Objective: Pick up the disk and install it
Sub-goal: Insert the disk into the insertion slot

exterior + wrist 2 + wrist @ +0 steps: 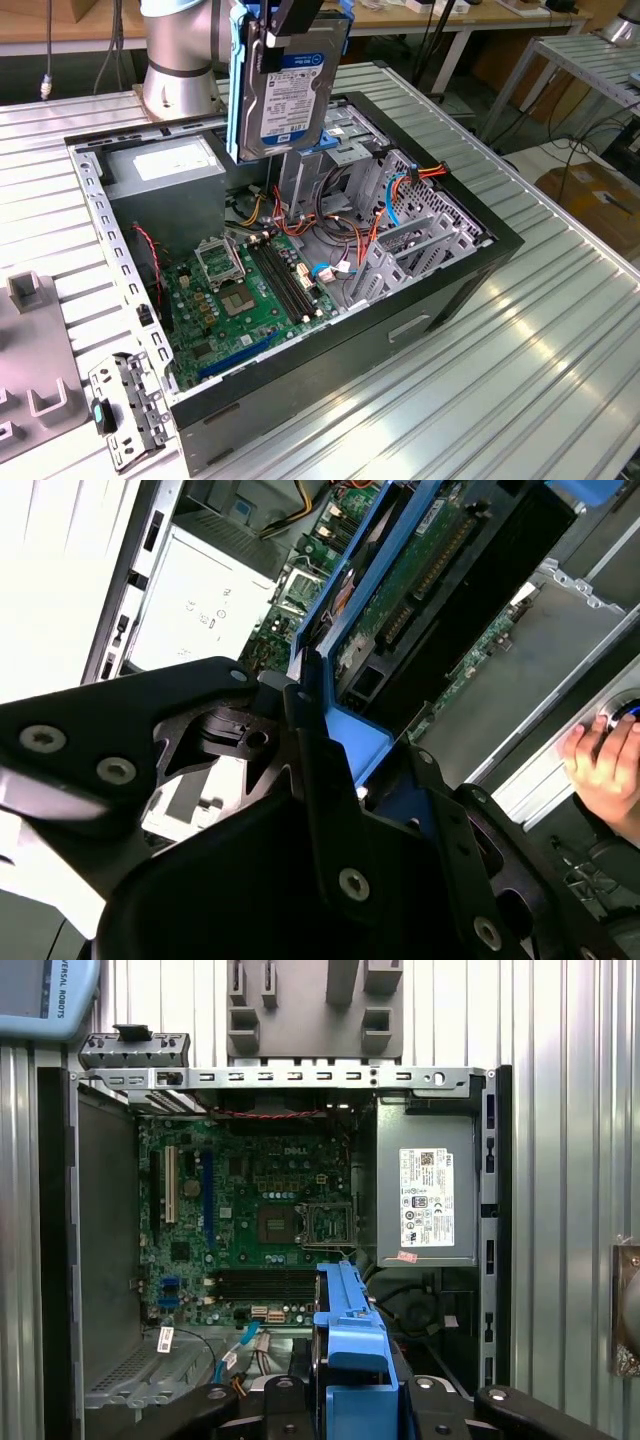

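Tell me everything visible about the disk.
The disk is a silver metal hard drive with a white, blue-banded label and blue plastic side rails. It hangs on edge, slightly tilted, above the open computer case, clamped at its top by the gripper. The second wrist view shows its green circuit-board underside.

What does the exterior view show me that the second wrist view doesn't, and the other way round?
Exterior view: the white, blue-banded label face of the silver metal hard drive with blue plastic side rails, hanging above the open black computer case, and the arm's silver base. Second wrist view: close up, the black claw clamped on a blue rail, the drive's circuit-board underside, and a person's hand. Both: the drive, the green motherboard, the grey power-supply box with a white sticker.
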Controlling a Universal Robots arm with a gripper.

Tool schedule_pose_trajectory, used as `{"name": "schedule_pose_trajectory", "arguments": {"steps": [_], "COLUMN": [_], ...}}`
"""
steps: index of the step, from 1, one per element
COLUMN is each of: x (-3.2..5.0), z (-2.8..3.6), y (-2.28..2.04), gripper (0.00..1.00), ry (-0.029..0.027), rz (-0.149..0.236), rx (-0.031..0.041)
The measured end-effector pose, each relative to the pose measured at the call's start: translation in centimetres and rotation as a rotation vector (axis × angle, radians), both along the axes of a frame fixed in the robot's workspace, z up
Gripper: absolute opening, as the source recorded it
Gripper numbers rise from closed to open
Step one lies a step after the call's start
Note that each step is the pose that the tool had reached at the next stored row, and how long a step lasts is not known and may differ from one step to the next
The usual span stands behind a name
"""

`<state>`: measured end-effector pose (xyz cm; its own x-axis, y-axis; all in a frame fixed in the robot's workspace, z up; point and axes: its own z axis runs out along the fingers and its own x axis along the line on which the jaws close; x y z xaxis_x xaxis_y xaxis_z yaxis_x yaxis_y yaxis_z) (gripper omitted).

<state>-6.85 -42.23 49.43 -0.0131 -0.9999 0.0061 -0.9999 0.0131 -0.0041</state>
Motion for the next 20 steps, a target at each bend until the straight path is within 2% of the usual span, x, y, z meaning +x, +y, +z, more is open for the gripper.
{"name": "schedule_pose_trajectory", "arguments": {"steps": [8,10,20], "x": [0.00,0.00,0.00], "z": [0.00,0.00,-0.01], "y": [-0.01,-0.16,-3.11], "gripper": [0.37,0.37,0.37], "ry": [0.0000,0.0000,-0.0001], "rz": [0.000,0.000,0.000], "rx": [0.0001,0.0000,0.0001]}}
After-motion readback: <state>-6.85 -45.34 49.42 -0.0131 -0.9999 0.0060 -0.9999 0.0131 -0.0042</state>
